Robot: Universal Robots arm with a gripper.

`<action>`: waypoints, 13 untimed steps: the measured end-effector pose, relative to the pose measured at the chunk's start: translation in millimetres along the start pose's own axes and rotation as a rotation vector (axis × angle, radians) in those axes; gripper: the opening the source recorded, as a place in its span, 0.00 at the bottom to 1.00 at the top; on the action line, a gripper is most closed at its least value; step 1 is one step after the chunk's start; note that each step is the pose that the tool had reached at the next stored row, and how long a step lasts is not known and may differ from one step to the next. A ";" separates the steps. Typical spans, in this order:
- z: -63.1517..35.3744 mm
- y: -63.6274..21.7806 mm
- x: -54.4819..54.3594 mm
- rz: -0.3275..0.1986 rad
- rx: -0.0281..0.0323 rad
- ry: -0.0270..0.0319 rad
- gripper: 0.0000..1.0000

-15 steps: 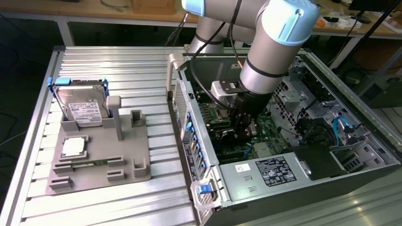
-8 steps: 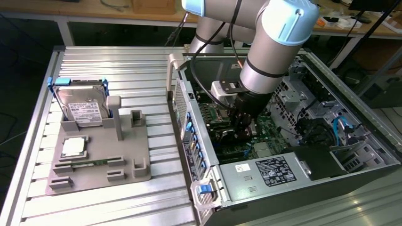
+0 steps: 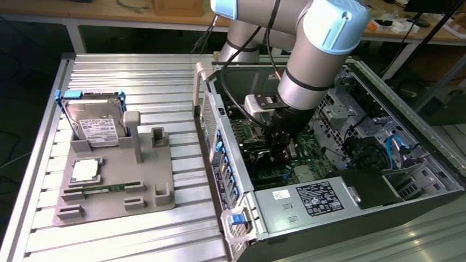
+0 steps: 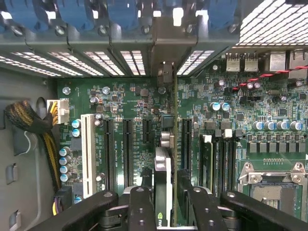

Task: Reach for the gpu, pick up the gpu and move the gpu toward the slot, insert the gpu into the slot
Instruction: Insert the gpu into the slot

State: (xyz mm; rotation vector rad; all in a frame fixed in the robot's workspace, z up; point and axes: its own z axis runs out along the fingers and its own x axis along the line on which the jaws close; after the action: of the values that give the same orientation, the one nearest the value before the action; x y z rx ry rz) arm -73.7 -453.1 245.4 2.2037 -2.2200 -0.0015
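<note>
Seen edge-on, the gpu (image 4: pixel 163 178) is a thin dark card between my fingers (image 4: pixel 142 207), and its silvery end bracket (image 4: pixel 166 45) reaches the case's rear wall. My gripper (image 4: pixel 168 214) is opening around the card. The card stands upright over the green motherboard (image 4: pixel 130 96), between a short black connector (image 4: pixel 146 132) and a long black slot (image 4: pixel 185 142). The slot directly beneath the card is hidden by it, so I cannot tell whether the card is seated. In the exterior view my gripper (image 3: pixel 280 148) is deep inside the open computer case (image 3: pixel 218 136).
A white slot (image 4: pixel 88 154), memory slots (image 4: pixel 222 163) and the square processor socket (image 4: pixel 274 185) flank the card. A cable bundle (image 4: pixel 29 125) lies by the case wall. Outside the case, a hard drive (image 3: pixel 95 128) stands on a grey fixture (image 3: pixel 117 183). A power supply (image 3: pixel 313 199) fills the case's near end.
</note>
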 end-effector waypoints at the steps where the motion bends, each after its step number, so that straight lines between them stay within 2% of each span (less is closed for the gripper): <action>1: 0.1 0.0 0.0 0.000 0.0002 -0.0004 0.34; 13: -1.6 0.1 0.0 0.000 0.0004 -0.0015 0.34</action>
State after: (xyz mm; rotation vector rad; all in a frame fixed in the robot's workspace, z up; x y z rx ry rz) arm -73.8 -453.1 247.0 2.2048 -2.2208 -0.0027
